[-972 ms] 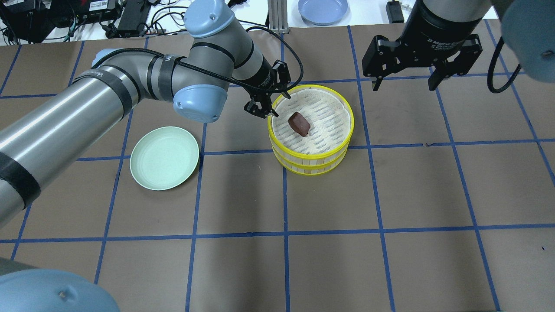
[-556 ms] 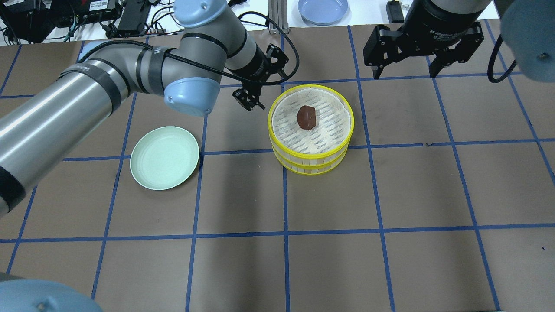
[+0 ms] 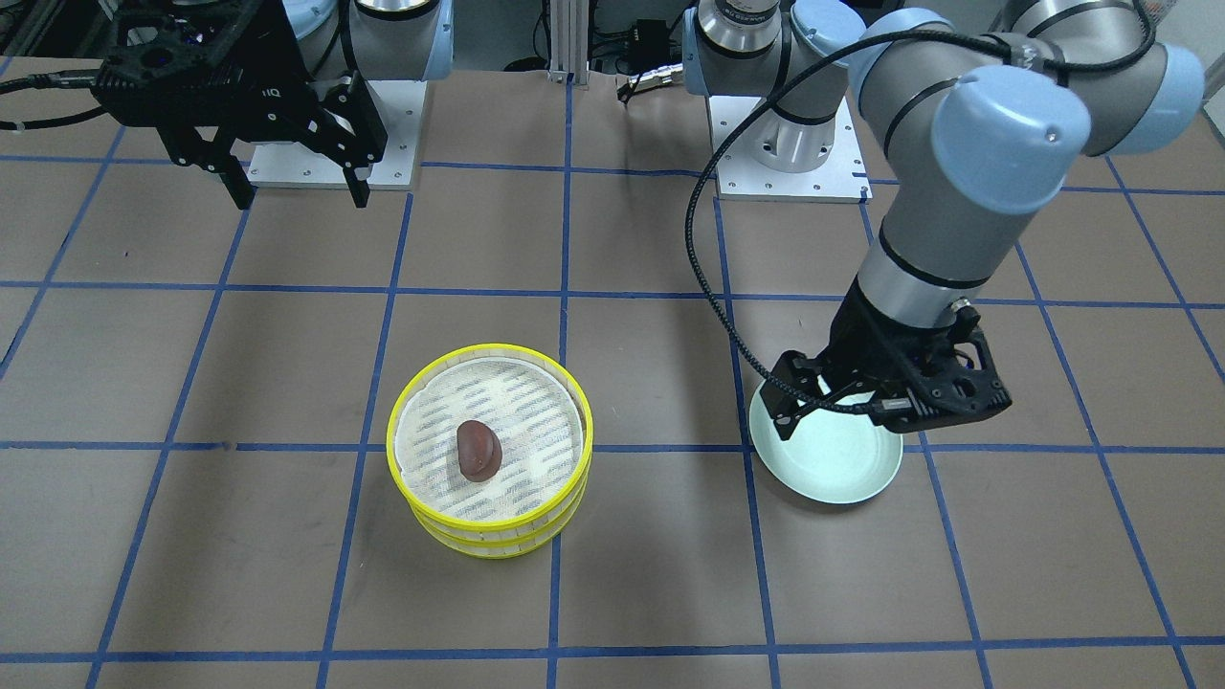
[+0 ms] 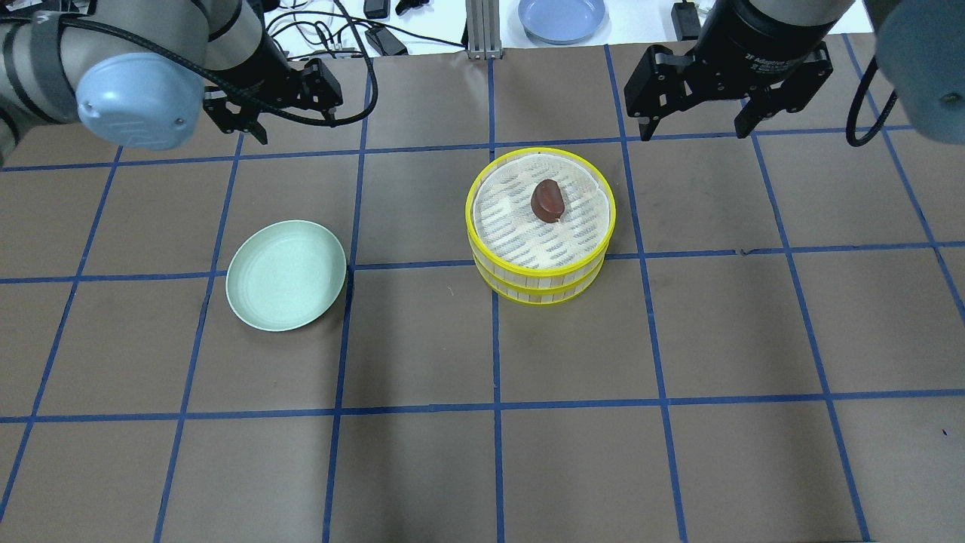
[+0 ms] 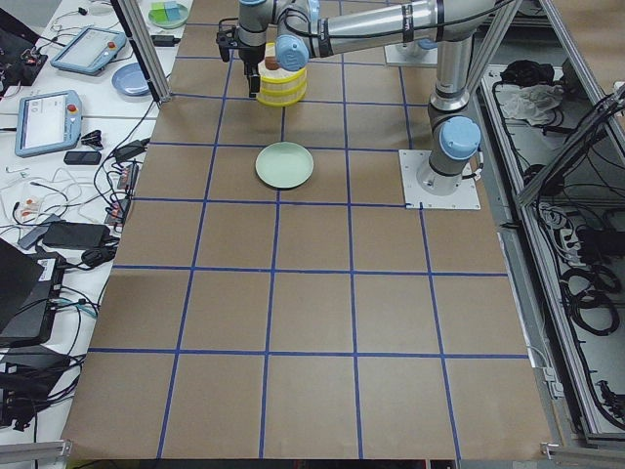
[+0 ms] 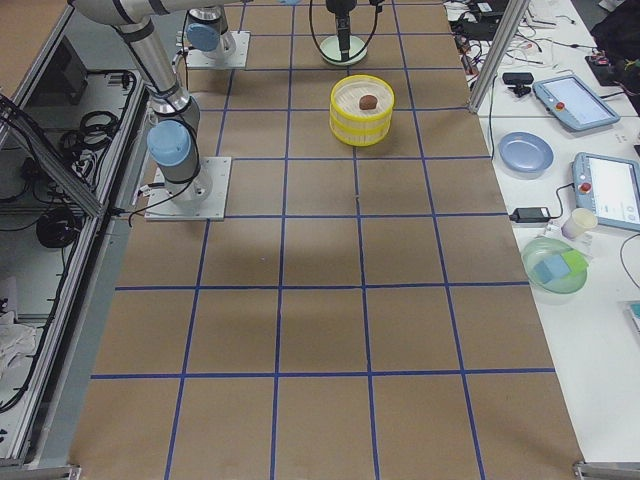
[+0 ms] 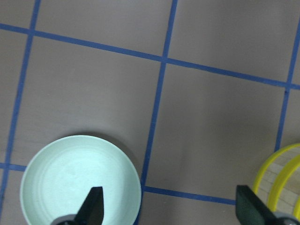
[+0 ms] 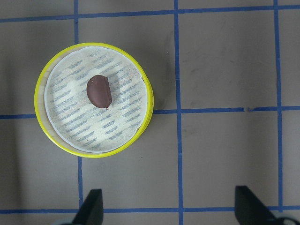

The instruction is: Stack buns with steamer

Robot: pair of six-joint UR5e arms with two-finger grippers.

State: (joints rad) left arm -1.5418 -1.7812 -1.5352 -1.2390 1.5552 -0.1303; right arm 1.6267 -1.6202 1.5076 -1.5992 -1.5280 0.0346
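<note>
Steamer: the two yellow-rimmed trays are sitting one on top of the other near the middle of the counter, with the white liner of the upper tray facing up.
Bun: the dark reddish-brown bun is lying on the liner of the upper tray, off centre toward the far side in the overhead view, touching no fingers.
Left gripper: the left gripper is hanging in the air with its fingers spread wide and nothing between them. In its wrist view one finger is showing over the plate and the other next to the steamer's yellow rim at the frame edge.
Right gripper: the right gripper is hovering high above the counter with its fingers released and gripping nothing. Its wrist camera is looking straight down on the steamer and the bun.
Plate: the pale green plate is resting flat on the counter, well apart from the steamer, on the robot's left.
Counter: brown paper is covering it, and blue tape lines are dividing it into squares. The steamer is straddling one of those lines.
</note>
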